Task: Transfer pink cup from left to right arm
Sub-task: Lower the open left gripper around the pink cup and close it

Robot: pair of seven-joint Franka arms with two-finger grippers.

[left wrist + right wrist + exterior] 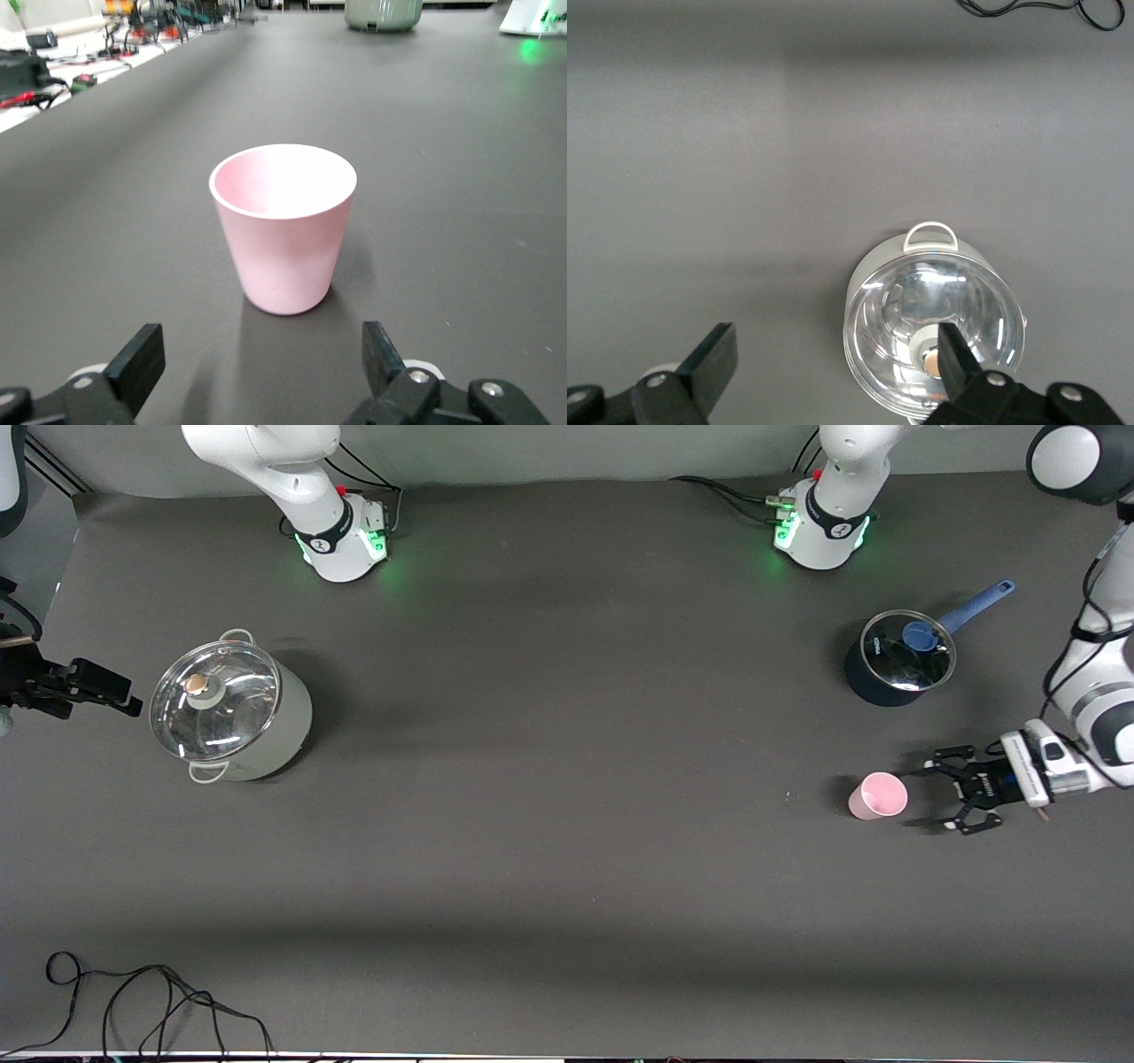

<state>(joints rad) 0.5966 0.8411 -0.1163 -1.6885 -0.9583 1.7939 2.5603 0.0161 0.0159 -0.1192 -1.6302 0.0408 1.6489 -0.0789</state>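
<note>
Your pink cup (878,795) stands upright on the table toward the left arm's end, mouth up, long axis vertical, tapering toward its base. The left wrist view (283,226) shows its inside bare and pink, with nothing in it.

Your left gripper (951,794) sits low, just beside the cup, fingers spread wide and level with it. The cup is near the finger gap but apart from both fingertips (142,354); nothing is held.

A blue pot (895,660) with a glass lid and a blue knob stands farther from the front camera than the cup, with its blue handle angled toward the left arm's end of the table. You cannot make out any contents through the lid.

A grey pot (232,717) with a glass lid stands toward the right arm's end. Its lid carries a round knob (930,359), and its contents cannot be read through the reflections.

Your right gripper (104,688) waits up beside the grey pot, fingers (713,359) wide and holding nothing.

A black cable (133,1001) lies near the front edge of the table.
</note>
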